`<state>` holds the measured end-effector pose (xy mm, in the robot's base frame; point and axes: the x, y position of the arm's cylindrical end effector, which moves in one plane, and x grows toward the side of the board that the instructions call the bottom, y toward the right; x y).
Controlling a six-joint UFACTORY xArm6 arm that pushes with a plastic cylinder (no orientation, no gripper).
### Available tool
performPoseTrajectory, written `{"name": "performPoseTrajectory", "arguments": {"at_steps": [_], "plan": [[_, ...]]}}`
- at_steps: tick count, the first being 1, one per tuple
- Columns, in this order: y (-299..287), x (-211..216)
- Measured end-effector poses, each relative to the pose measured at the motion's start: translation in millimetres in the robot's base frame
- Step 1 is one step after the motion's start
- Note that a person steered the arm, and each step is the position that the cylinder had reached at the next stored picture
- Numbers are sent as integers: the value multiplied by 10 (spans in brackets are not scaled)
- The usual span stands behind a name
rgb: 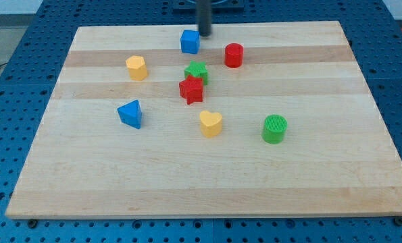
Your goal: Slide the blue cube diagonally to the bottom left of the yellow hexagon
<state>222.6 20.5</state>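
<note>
The blue cube (190, 41) sits near the view's top centre of the wooden board. The yellow hexagon (136, 67) lies to its lower left, well apart from it. My tip (205, 34) is just to the upper right of the blue cube, close to or touching its top right corner. The rod comes down from the view's top edge.
A red cylinder (234, 55) lies right of the cube. A green star (196, 71) and a red star (191, 90) touch below it. A blue triangle (130, 113), a yellow heart (211, 123) and a green cylinder (274, 128) lie lower. The board's top edge (207, 24) is near the tip.
</note>
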Motion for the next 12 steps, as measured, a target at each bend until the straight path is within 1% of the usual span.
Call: {"name": "performPoseTrajectory", "arguments": {"at_steps": [1,5,8,10,11,12], "plan": [[207,300],[-1572,247],[-2284,175],[-2451,25],[-2517,149],[-2534,390]]}}
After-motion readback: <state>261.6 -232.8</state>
